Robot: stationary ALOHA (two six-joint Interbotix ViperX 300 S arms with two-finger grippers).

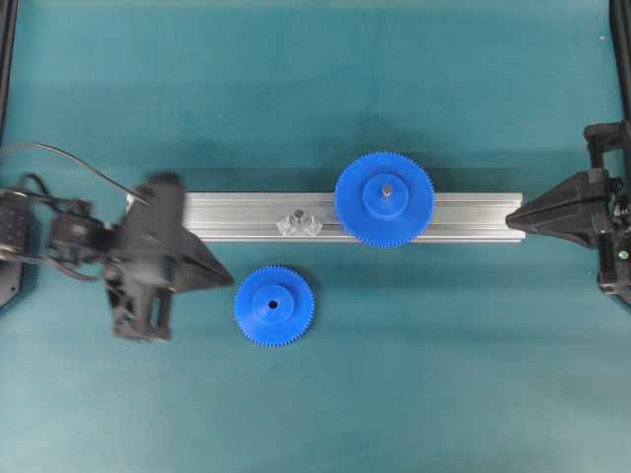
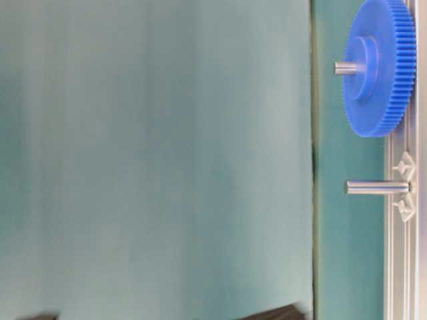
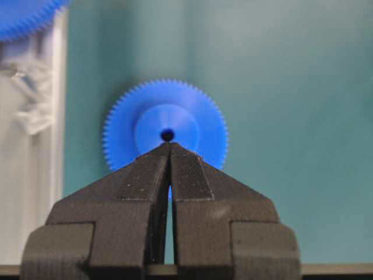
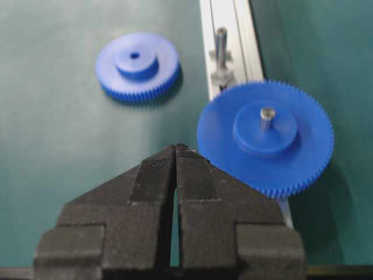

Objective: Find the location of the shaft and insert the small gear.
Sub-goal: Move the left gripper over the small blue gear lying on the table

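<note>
The left claw is pinched shut and empty, with the small gear flat on the worktop just beside its tips at about four o'clock. The right claw, also shut and empty, sits at the rail's end. This looks like the approach step: next the left claw must spread, grip the gear and carry it toward one o'clock to the bare shaft.

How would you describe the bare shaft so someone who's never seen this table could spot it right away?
Find the long aluminium rail lying across the green table. A large blue gear sits on it; just to that gear's left in the overhead view stands the shaft, on a small whitish faceted base. Unlike the pin through the large gear, this one carries nothing.
</note>
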